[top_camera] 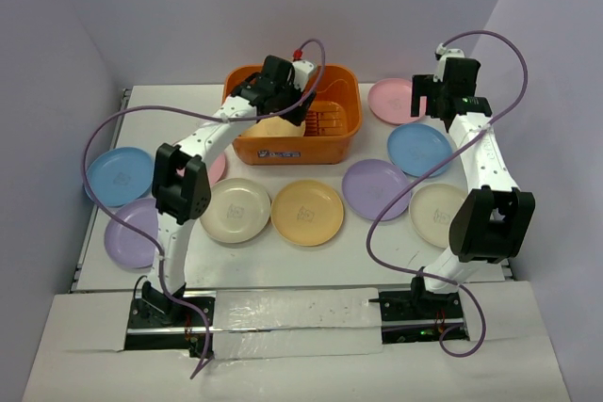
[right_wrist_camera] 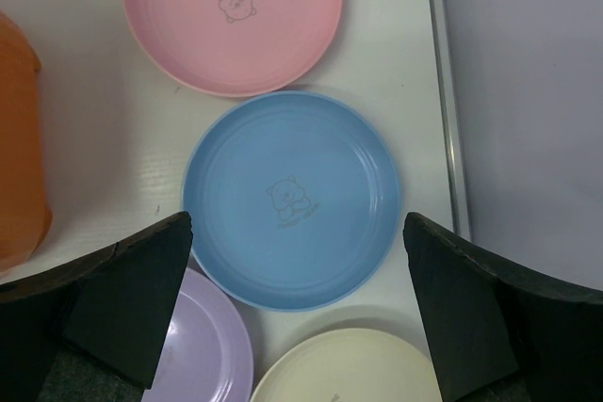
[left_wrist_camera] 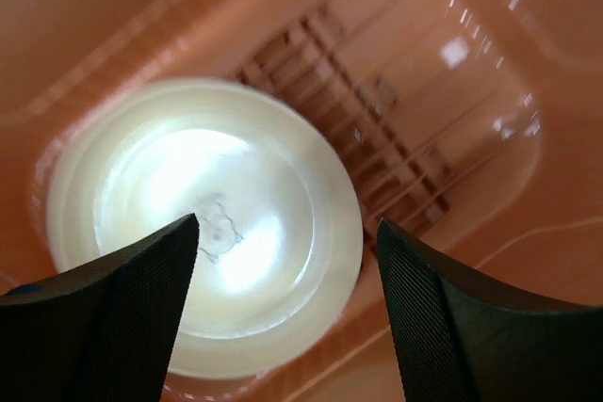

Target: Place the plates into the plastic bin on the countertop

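Lying on countertop (top_camera: 170, 108), nine plates (top_camera: 306, 212), one more (cream) inside bin (top_camera: 332, 150)

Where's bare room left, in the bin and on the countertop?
Plastic bin: the right half's slotted floor is bare, beside the cream plate. Countertop: free left of the bin and along the near edge. Crowded right of the bin: pink plate, blue plate, lavender plate sit nearly rim to rim.

Top view high, behind, whole countertop (top_camera: 174, 110), left wrist close inside plastic bin (left_wrist_camera: 141, 7), right wrist above right-side plates (right_wrist_camera: 290, 200)
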